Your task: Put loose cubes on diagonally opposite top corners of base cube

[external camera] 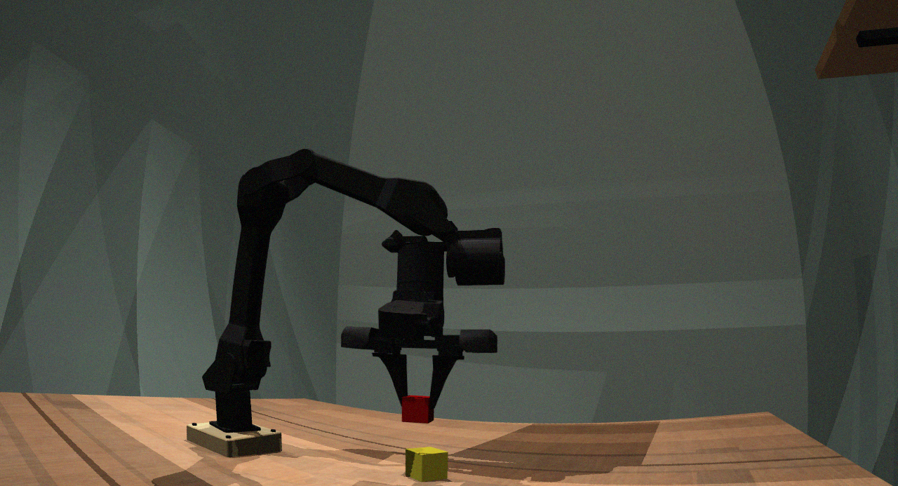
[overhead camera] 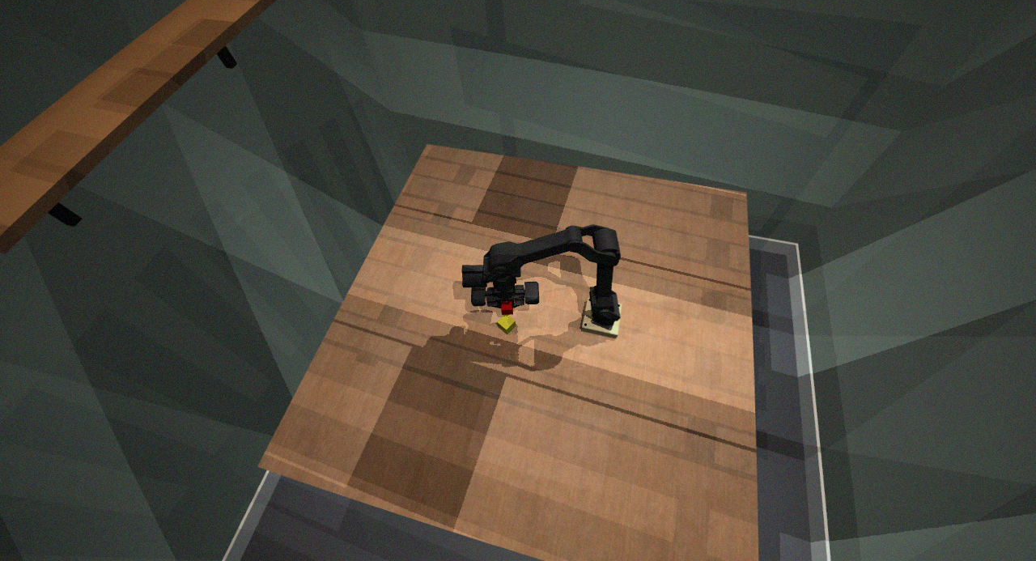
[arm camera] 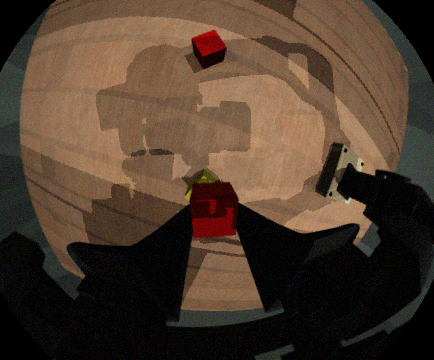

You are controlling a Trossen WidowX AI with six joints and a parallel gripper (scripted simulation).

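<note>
My gripper (overhead camera: 507,306) (external camera: 417,407) (arm camera: 213,208) is shut on a red cube (overhead camera: 507,308) (external camera: 417,409) (arm camera: 214,220) and holds it roughly level in the air. The yellow base cube (overhead camera: 506,325) (external camera: 426,464) (arm camera: 203,178) rests on the table, below the held cube. In the wrist view the held cube hides part of it. The other red cube lies on the table near the top of the wrist view, where this loose cube (arm camera: 209,48) stands apart from both. It is not visible in the top and exterior views.
The arm's pale mounting plate (overhead camera: 600,329) (external camera: 251,444) (arm camera: 333,170) is fixed on the wooden table (overhead camera: 579,427) (external camera: 722,439) (arm camera: 77,65), to one side of the yellow cube. A wooden shelf (overhead camera: 130,87) (external camera: 844,43) is high up, away from the arm.
</note>
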